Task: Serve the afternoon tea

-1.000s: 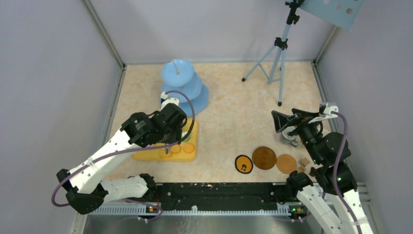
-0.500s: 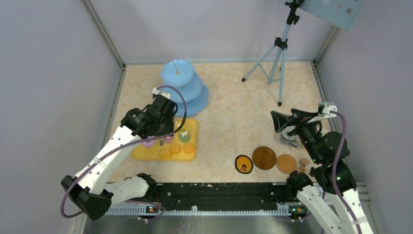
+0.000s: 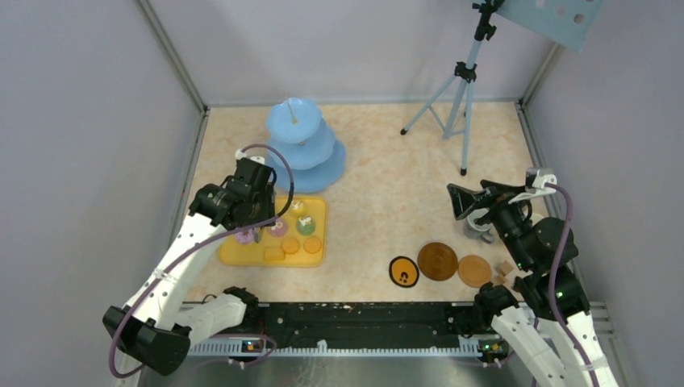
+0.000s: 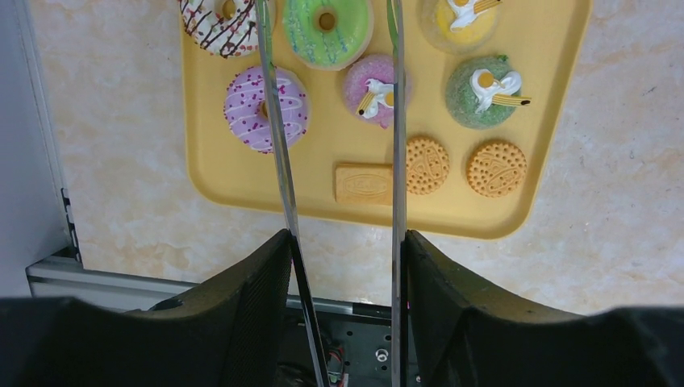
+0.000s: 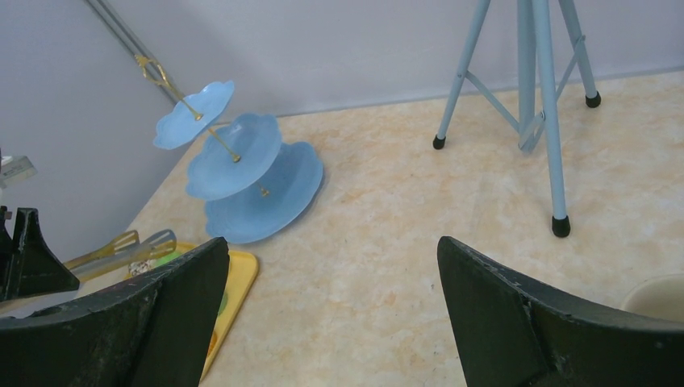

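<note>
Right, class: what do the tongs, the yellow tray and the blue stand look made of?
Tongs: likely polished metal, thin and mirror-bright. Tray: probably matte plastic, even yellow, rounded rim. Stand: smooth blue tiers, plastic or ceramic, on a brass-coloured rod.

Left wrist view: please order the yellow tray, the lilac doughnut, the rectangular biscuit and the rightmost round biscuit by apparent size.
1. yellow tray
2. lilac doughnut
3. rightmost round biscuit and rectangular biscuit: about alike, so not ranked.
</note>
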Available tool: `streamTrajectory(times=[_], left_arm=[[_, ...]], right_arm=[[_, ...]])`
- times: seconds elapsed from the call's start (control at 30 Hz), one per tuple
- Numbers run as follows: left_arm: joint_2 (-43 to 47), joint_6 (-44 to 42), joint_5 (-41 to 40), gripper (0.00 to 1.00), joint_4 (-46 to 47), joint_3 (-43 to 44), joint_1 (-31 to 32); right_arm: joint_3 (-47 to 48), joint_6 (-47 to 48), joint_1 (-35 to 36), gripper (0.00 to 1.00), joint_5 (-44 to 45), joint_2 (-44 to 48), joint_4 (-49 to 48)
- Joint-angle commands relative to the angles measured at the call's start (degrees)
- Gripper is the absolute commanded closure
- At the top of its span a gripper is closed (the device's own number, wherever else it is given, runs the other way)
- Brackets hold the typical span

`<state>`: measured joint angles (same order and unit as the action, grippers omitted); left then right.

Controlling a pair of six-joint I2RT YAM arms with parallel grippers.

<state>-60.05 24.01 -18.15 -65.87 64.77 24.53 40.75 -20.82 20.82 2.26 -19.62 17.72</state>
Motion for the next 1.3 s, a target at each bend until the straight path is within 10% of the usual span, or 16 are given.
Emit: streamTrajectory(times=[0.0, 1.27], left_arm=[[1.4, 0.3, 1.5, 0.42, 2.9, -0.9, -1.6], [1.4, 4.3, 4.0, 0.42, 9.8, -9.2, -5.6]], right_arm=[[0.2, -0.2, -0.3, 0.01, -0.6, 0.0, -1.8], [-0.3, 0.2, -0.3, 0.01, -0.3, -0.1, -2.0]])
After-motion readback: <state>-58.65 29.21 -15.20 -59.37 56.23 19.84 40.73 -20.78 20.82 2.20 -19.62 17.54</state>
